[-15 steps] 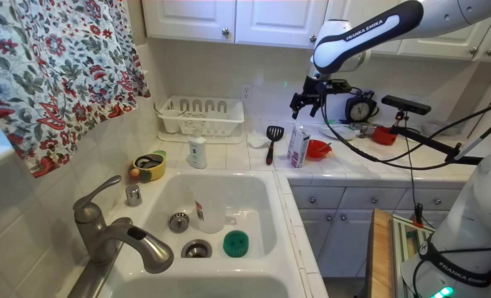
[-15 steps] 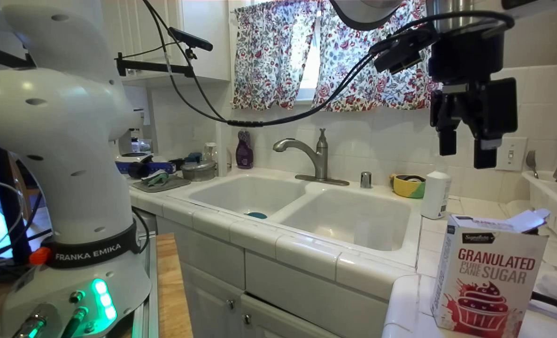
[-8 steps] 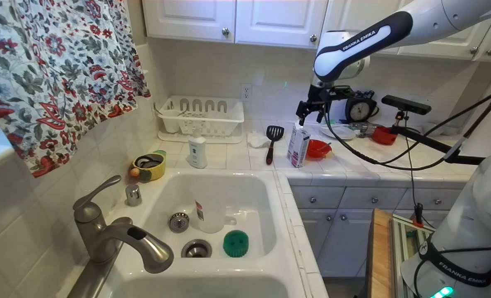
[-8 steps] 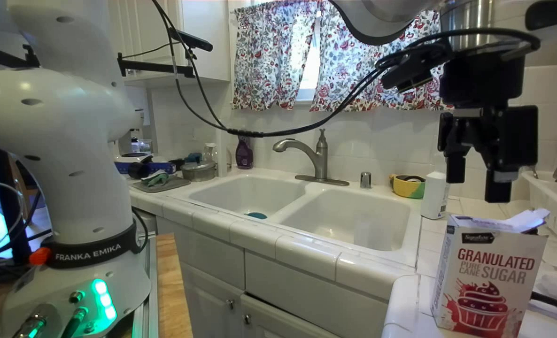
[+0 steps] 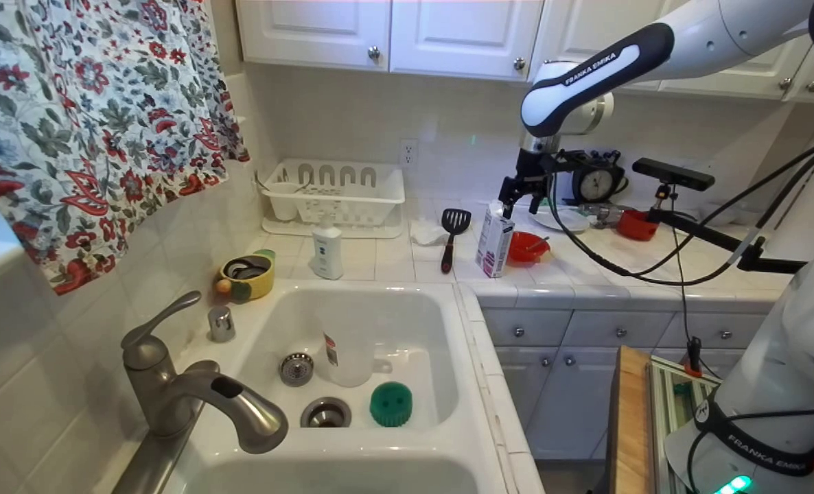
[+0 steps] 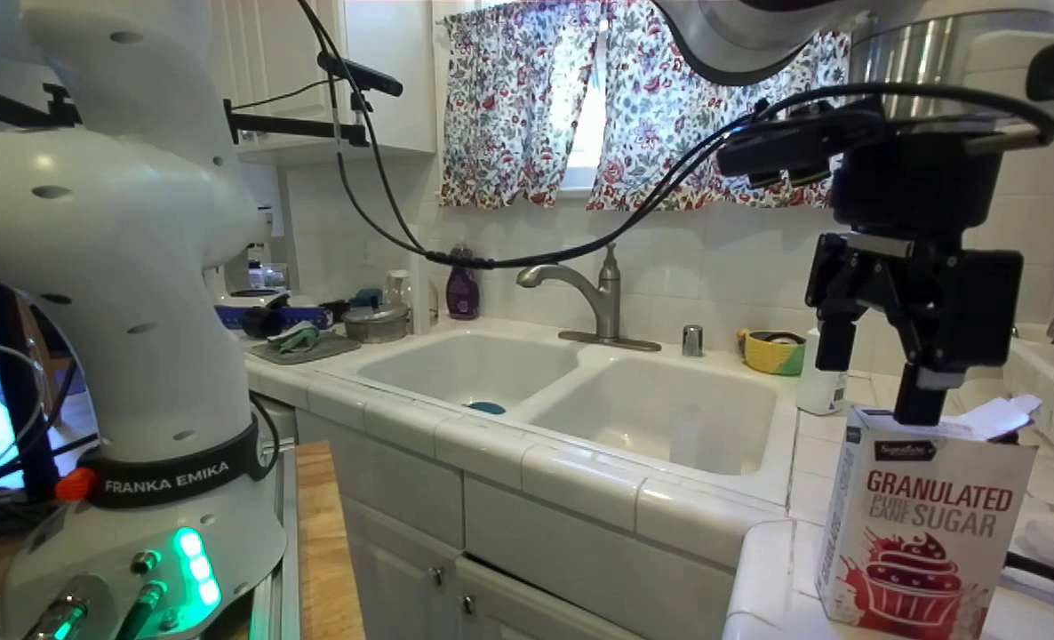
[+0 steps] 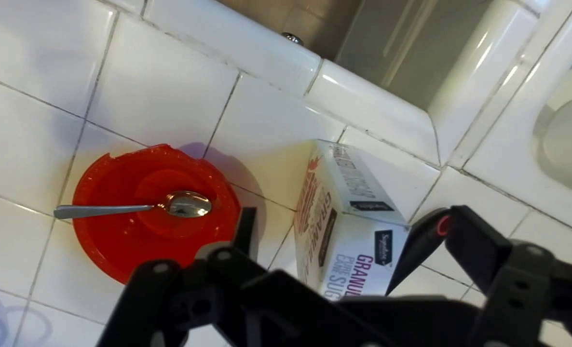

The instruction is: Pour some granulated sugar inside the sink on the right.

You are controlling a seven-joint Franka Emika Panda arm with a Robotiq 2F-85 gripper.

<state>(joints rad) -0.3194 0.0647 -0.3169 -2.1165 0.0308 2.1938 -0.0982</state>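
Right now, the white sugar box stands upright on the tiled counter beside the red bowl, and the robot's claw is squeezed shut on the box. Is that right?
Not quite: the gripper is open, not squeezed shut; the wrist view shows its fingers spread well apart. The white sugar box does stand upright on the tiled counter beside the red bowl.

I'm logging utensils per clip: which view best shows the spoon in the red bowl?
The wrist view: it shows the whole metal spoon from above, in the red bowl. In an exterior view it is only small; it appears nowhere else.
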